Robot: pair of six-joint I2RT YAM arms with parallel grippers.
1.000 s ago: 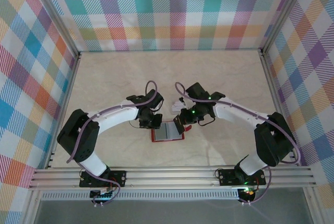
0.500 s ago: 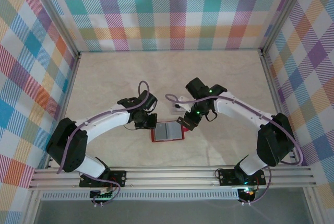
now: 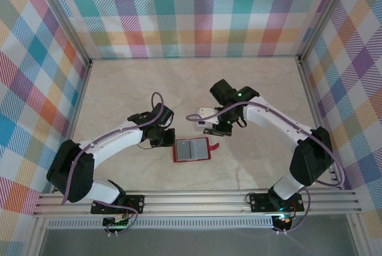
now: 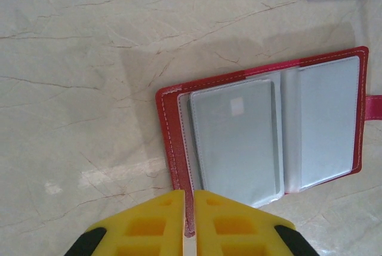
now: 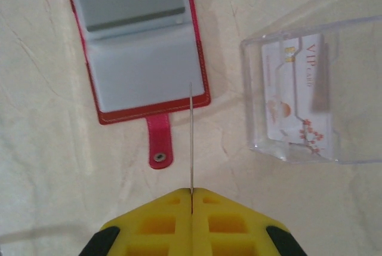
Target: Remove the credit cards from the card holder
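Both arms have drawn back from the open red leather card holder (image 3: 191, 149) on the bench (image 3: 119, 89); the right gripper (image 5: 191, 191), just far-right of it, pinches a thin pale card (image 5: 191, 130) edge-on, while the left gripper (image 4: 189, 193), slightly open and empty, sits just left.
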